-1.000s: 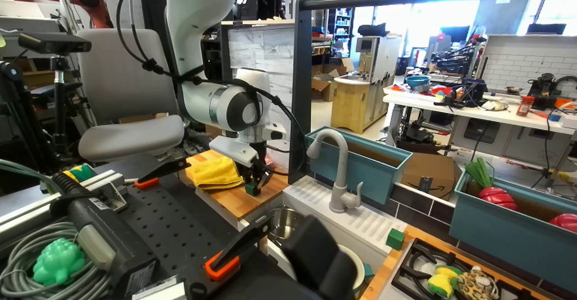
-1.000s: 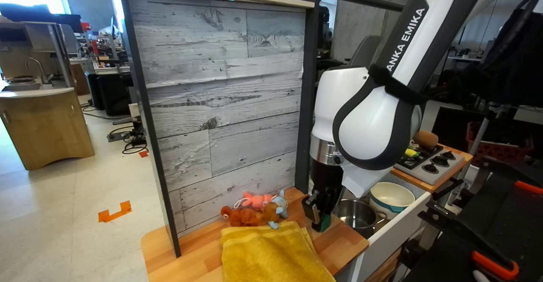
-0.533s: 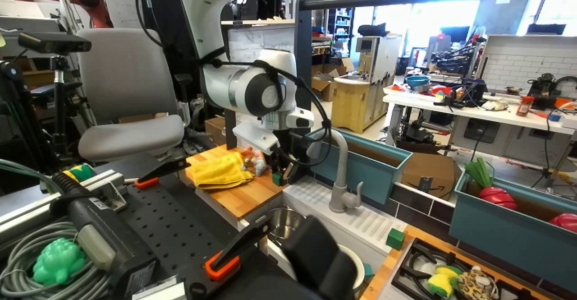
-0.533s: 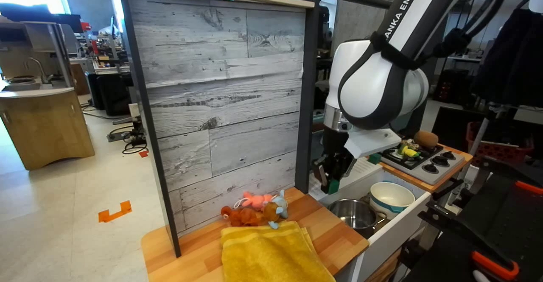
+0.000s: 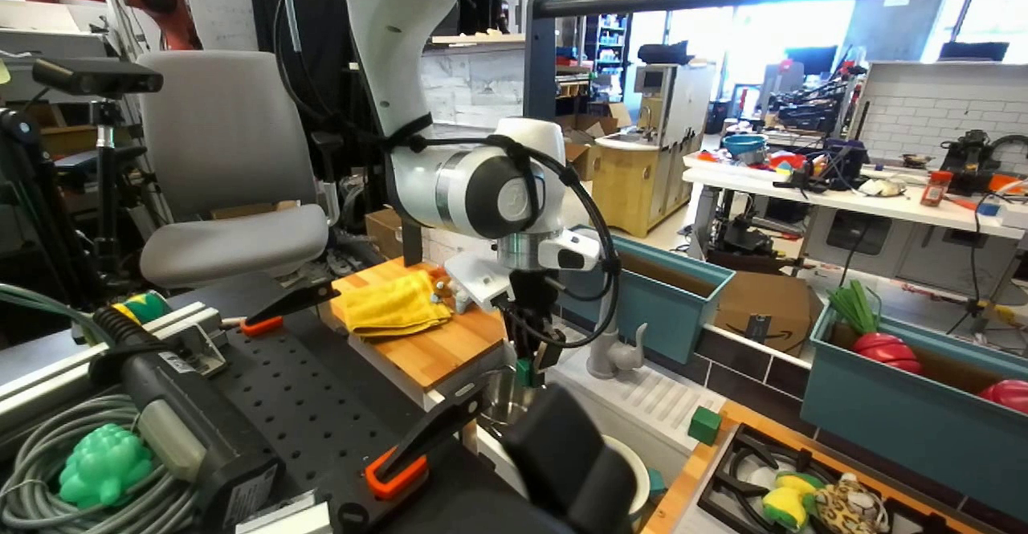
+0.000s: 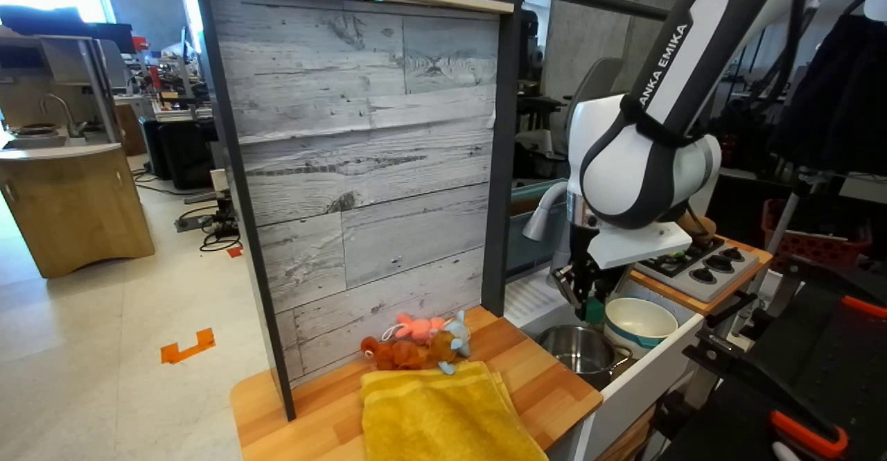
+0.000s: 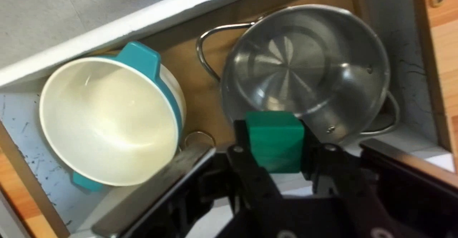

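Note:
My gripper [image 7: 274,137] is shut on a green block [image 7: 277,145], with a dark finger pressed to each side of it. Below, in the wrist view, an empty steel pot [image 7: 300,62] with wire handles sits in the basin; the block overlaps its near rim. Beside that pot stands a cream pot [image 7: 107,123] with teal handles. In both exterior views the block [image 5: 524,372] hangs in the air near the steel pot [image 6: 581,350]. How high it is above the rim is hard to tell.
A faucet [image 5: 606,341] rises close to the arm. A yellow towel [image 6: 443,412] and several plush toys [image 6: 416,343] lie on the wooden counter [image 6: 326,419]. Another green block [image 5: 704,425] rests near the stove [image 5: 735,482]. Black clamps [image 5: 434,430] stand along the front.
The gripper, holding the green block, has left the wooden counter beside the towel. It rose and crossed toward the faucet, and is now lower, over the basin by the steel pot.

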Controlling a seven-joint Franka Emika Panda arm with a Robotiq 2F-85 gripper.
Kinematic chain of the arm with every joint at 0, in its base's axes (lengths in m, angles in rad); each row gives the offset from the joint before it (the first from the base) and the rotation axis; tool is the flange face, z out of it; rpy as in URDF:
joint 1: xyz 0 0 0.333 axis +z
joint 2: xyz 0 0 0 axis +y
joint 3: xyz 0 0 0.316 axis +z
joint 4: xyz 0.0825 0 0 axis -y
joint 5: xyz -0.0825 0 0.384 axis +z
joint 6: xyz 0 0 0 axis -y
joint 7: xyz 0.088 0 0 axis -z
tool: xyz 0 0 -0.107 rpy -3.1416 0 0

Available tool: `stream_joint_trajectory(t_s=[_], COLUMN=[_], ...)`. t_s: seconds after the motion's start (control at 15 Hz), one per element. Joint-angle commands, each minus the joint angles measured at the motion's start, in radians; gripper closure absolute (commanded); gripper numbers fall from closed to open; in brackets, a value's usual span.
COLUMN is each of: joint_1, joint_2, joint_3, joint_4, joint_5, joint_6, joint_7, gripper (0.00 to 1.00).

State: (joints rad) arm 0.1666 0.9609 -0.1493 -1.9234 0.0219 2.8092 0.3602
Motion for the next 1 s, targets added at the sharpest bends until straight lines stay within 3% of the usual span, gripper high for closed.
stream_joint_trajectory(t_s=[0.0, 0.33, 0.53, 0.6, 0.73, 0.93], joint_1=[0.000, 0.013, -0.001, -0.012, -0.039, -0.055], joint_2=[0.035, 0.049, 0.046, 0.038, 0.013, -0.017], joint_3=[-0.064, -0.176, -0.189, -0.176, -0.136, -0.108], joint_4=[0.052, 0.054, 0.059, 0.056, 0.042, 0.039], joint_5=[0.053, 0.067, 0.066, 0.067, 0.080, 0.100], joint_6=[-0.028, -0.073, -0.105, -0.107, -0.091, -0.077], joint_7=[0.078, 0.186, 0.216, 0.213, 0.194, 0.186], gripper=[0.92, 0.92, 0.92, 0.42, 0.37, 0.12])
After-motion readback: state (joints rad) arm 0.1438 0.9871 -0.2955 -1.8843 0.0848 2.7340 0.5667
